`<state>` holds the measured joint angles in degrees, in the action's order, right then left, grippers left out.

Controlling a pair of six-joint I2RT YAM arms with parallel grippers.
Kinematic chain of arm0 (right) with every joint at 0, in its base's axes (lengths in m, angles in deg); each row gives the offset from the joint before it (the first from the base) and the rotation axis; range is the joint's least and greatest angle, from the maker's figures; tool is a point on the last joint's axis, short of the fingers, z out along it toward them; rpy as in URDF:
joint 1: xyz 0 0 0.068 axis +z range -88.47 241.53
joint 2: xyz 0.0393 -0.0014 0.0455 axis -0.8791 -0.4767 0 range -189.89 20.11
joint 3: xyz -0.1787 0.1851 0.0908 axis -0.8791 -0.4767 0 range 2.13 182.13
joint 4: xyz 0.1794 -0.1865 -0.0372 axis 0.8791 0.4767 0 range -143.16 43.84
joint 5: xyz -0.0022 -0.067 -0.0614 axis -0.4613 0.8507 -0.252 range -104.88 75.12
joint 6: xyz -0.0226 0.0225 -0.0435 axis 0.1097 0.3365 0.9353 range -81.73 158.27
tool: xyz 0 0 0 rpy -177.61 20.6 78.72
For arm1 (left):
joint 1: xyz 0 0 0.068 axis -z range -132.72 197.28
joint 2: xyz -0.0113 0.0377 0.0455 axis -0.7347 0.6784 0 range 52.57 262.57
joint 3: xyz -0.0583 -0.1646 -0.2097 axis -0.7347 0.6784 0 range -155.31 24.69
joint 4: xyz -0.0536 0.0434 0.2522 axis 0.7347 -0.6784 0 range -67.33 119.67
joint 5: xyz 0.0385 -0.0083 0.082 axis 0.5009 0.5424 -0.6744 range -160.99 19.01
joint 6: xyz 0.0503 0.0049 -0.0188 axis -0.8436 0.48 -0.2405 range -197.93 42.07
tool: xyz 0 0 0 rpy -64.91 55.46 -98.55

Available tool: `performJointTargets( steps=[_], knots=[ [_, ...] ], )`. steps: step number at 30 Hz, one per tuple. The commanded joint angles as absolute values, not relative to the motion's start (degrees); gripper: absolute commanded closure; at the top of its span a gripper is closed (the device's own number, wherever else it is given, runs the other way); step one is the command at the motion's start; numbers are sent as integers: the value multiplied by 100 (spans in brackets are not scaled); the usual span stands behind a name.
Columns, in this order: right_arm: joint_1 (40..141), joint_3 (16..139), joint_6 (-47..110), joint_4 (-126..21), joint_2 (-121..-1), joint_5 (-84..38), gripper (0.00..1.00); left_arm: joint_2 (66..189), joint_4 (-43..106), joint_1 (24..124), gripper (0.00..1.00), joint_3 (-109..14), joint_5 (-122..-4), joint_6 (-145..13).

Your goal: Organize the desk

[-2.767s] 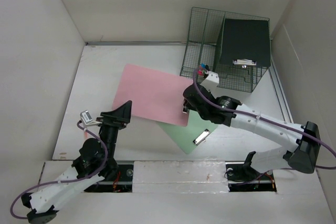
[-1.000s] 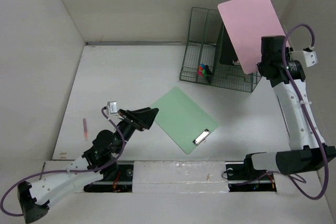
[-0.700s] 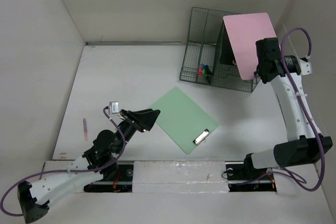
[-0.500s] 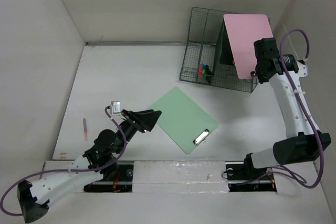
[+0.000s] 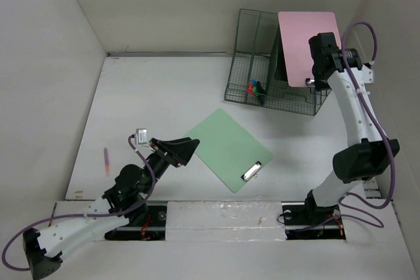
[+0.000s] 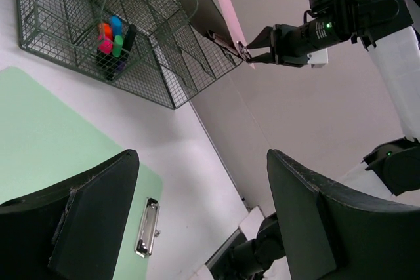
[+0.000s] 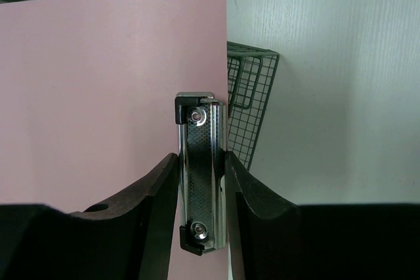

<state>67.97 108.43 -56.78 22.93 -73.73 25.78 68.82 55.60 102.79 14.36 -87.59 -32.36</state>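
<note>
The white tabletop lies flat, running from the dark wire rack at its far right towards the arm bases; I cannot tell its long axis. Over the rack's right side a pink clipboard stands upright, clip end down. The right claw is clamped on the clip, its arm stretched high. In front of the rack, beside a green clipboard, the left claw gapes wide, empty.

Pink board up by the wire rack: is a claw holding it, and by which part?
Yes. The right claw grips the pink board by its metal clip. The left claw is open, holding nothing.
</note>
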Motion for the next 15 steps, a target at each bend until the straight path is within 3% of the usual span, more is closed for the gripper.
performJointTargets(
  steps=[1,8,15],
  knots=[
    [6874,11260,-5955,2436,-7279,2774,86,6892,5815,10300,26,1423,-8673,-3222],
    [6996,11155,-5894,2164,-7121,2897,56,6883,5806,10300,26,1414,-8593,-3196],
    [7049,10962,-5693,1716,-6822,2906,41,6839,5806,10300,26,1440,-8576,-3187]
  ],
)
